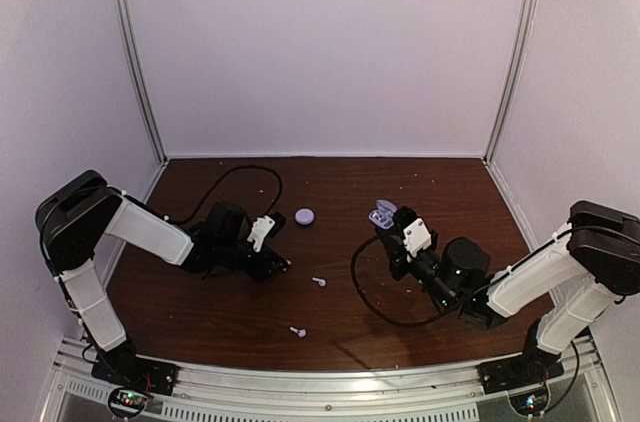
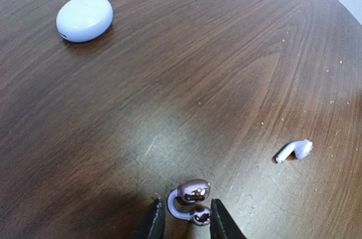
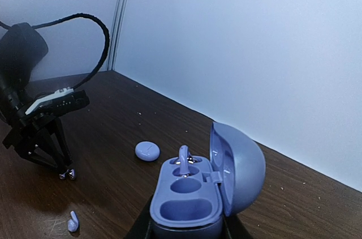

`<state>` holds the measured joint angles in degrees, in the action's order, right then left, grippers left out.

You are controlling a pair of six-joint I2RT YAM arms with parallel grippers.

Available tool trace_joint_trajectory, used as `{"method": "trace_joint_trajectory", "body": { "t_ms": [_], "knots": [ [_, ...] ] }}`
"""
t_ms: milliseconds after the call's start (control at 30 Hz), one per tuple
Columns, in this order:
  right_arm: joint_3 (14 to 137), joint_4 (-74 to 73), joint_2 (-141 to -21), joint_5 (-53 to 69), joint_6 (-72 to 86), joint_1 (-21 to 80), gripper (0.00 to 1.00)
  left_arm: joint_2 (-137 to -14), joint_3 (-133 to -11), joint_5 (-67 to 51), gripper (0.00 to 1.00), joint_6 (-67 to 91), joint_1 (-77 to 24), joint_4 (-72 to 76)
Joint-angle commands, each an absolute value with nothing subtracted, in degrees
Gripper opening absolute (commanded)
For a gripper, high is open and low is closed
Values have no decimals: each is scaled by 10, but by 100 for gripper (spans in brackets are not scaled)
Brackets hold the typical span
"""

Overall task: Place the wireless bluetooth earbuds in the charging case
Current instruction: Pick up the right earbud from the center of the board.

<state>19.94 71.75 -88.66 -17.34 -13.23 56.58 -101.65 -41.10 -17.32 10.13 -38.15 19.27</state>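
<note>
While the right end effector [image 3: 186,229] is clamping the open charging case [image 3: 186,202] by its base, right of centre over the worktop [image 1: 340,182] w/ the lid [image 3: 240,165] standing up on the case's right side, one earbud [image 3: 184,161] is sitting in the case's far pocket, stem pointing up. The left end effector [image 2: 186,223] is reaching down to the worktop left of centre, its fingers [image 2: 151,225] straddling a purple-and-chrome earbud [image 2: 193,198] that is lying on the wood. The jaws are standing narrow, approx. touching it, but I can't tell whether they are actually pinching. A white earbud [image 2: 294,150] is lying just right of that one, apart from it, & a second white earbud [image 1: 297,332] is lying nearer the arm bases. A closed round case [image 2: 85,18] is resting farther back, btwn the two arms.
</note>
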Motion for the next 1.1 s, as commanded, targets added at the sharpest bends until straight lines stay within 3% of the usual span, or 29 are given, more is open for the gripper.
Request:
{"method": "trace_joint_trajectory", "body": {
  "t_ms": [0,567,1067],
  "knots": [
    [194,728,-875,-170,-125,563,0,-1021,-392,-186,29,131,-369,251],
    [195,727,-877,-170,-124,563,0,-1050,-413,-193,28,102,-367,232],
    [197,727,-880,-169,-123,563,0,-1043,-422,-102,14,75,-393,175]
  ]
}}
